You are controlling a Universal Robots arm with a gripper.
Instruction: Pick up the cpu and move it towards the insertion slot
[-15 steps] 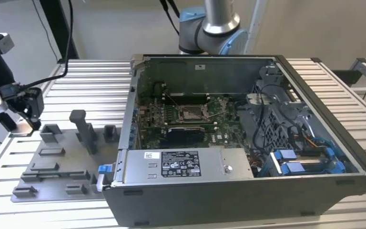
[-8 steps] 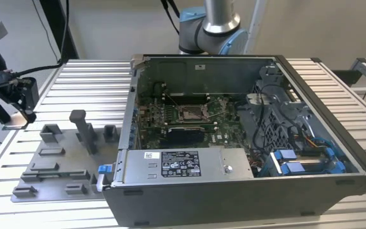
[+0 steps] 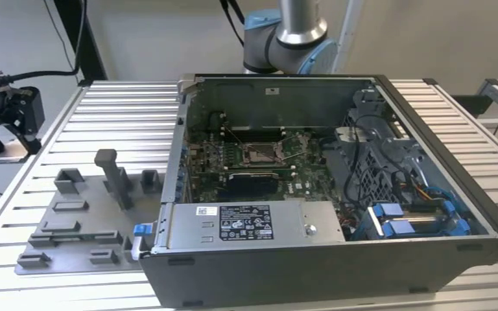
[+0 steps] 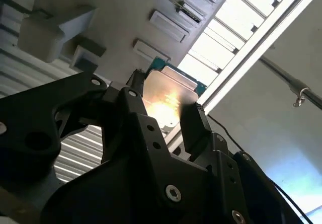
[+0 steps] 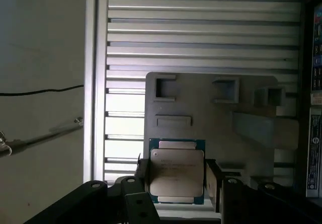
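- Cut off at the exterior view's left edge: the black two-fingered gripper (image 3: 10,144), out past the left rim of the slatted aluminium table (image 3: 119,107); hard to tell in that view what the pale piece between its tips is.
- Hidden behind the black fingers (image 5: 214,183) in both wrist views: two opposite edges of the small flat square cpu (image 5: 177,172) (image 4: 168,99).
- Closed narrowly on the cpu, clamping it from both sides, up off the table.
- Silvery metal top face with a thin green border; washed by a bright reflection in the second wrist view.
- Beyond the cpu in the first wrist view: the pale grey plastic fixture plate (image 5: 211,113) with raised blocks and pockets.
- Well apart, toward the exterior view's right: the square silver-framed insertion slot (image 3: 260,153) with brownish centre, on the green board inside the open dark grey computer case (image 3: 456,194).
- Between gripper and insertion slot: the case's left wall and the fixture's upright grey post (image 3: 111,175).
- Beyond the case's far wall: the silver-and-blue robot arm (image 3: 285,32).
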